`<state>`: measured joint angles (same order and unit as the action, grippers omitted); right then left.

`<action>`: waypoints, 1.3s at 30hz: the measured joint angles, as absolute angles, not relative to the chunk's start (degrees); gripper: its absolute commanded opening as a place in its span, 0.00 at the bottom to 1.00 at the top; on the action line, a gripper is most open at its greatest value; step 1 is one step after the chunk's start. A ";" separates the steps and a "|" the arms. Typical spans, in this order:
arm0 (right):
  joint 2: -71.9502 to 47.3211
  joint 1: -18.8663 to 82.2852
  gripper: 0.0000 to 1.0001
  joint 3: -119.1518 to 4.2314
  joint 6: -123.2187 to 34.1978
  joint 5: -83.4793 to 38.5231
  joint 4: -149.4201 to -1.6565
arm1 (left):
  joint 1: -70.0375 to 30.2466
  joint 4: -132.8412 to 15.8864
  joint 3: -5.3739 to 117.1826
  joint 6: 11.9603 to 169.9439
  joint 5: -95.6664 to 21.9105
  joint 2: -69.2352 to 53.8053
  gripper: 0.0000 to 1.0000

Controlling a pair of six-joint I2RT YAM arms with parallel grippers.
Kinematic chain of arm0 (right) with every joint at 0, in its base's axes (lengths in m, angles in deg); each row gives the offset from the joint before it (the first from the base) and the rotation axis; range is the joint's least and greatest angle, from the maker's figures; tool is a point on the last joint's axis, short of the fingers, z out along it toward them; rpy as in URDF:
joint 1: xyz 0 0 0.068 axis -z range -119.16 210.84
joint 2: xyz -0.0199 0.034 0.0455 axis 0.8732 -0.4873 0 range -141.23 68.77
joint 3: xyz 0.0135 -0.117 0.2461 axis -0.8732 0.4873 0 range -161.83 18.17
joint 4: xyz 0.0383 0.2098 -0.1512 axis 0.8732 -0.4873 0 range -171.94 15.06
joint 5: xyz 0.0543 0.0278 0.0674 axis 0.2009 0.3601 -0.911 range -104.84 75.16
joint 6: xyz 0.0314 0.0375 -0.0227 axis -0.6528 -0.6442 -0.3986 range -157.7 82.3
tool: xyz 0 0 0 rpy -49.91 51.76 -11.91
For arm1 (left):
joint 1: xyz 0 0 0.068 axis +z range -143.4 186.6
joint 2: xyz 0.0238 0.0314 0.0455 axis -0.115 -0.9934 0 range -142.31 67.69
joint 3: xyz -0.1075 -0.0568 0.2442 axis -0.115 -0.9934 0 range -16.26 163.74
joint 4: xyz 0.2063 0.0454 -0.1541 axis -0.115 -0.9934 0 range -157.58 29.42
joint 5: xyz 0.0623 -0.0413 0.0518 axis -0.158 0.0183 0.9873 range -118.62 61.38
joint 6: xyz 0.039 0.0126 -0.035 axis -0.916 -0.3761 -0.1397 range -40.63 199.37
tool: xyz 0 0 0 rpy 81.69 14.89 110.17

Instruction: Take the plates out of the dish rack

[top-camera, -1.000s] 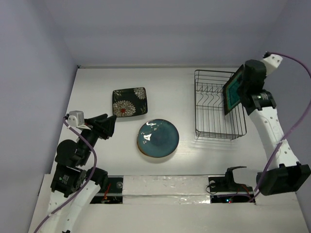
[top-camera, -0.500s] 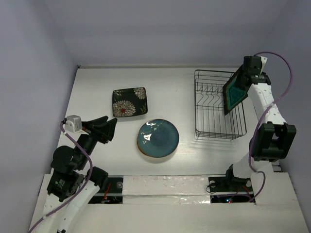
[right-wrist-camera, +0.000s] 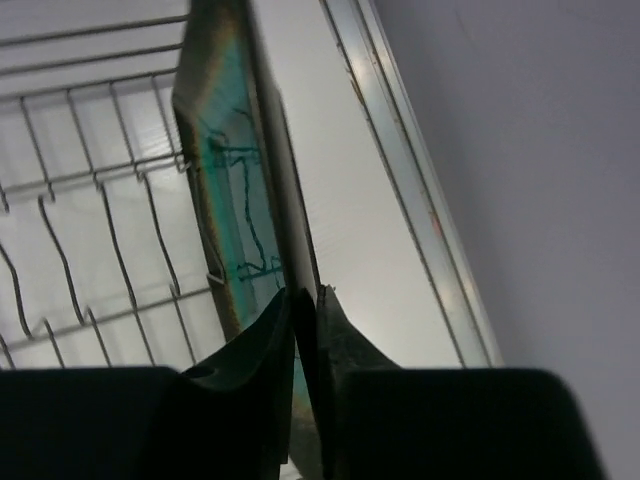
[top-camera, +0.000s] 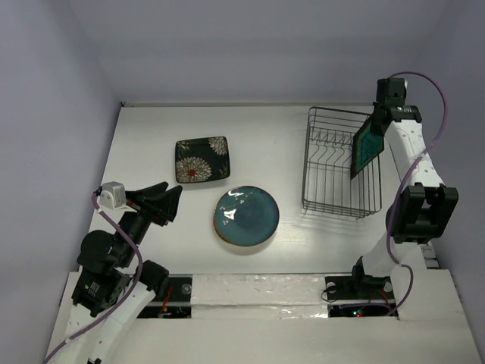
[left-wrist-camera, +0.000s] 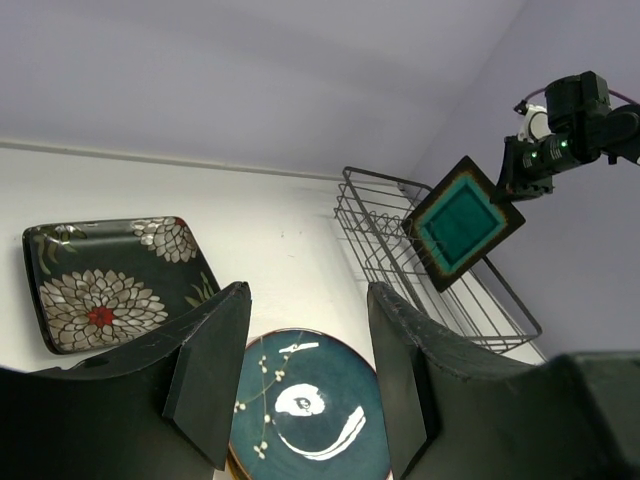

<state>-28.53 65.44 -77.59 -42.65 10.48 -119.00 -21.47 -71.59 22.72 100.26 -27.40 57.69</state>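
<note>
Plate (top-camera: 367, 145): I judge it stiff, slick, breakable; right fingers (right-wrist-camera: 250, 345) pinch its rim over rack (top-camera: 332, 141); left fingers (left-wrist-camera: 205, 370) wide, empty.

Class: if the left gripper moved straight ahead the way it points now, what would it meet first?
Probably the round teal plate, lying just ahead of the open left gripper; height is unclear, so it may pass over it.

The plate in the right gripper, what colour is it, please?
The square plate is teal with a dark rim; best in left wrist view.
</note>
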 measured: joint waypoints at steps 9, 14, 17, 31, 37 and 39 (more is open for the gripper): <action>-26.96 64.74 0.00 -77.88 -42.03 12.32 -122.91 | -21.54 -71.59 22.72 100.28 -27.43 57.69 0.47; -24.20 63.01 0.00 -77.88 -40.05 13.59 -124.48 | -21.54 -71.59 22.72 100.28 -27.45 57.69 0.47; -22.65 61.11 0.00 -77.88 -38.47 15.84 -124.70 | -21.54 -71.59 22.72 100.28 -27.43 57.69 0.47; -20.14 49.72 0.00 -89.85 -35.48 25.50 -126.67 | -21.54 -71.59 22.72 100.28 -27.40 57.67 0.47; -6.30 44.78 0.00 -89.24 -44.44 14.57 -120.55 | -21.51 -71.59 22.72 100.28 -27.03 57.19 0.47; -1.41 43.47 0.00 -85.09 -48.48 9.13 -116.44 | -21.45 -71.61 22.72 100.28 -26.68 56.88 0.47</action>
<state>-1.41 43.47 -85.09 -48.48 9.13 -116.44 -21.45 -71.61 22.72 100.28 -26.68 56.88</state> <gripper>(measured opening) 0.057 0.469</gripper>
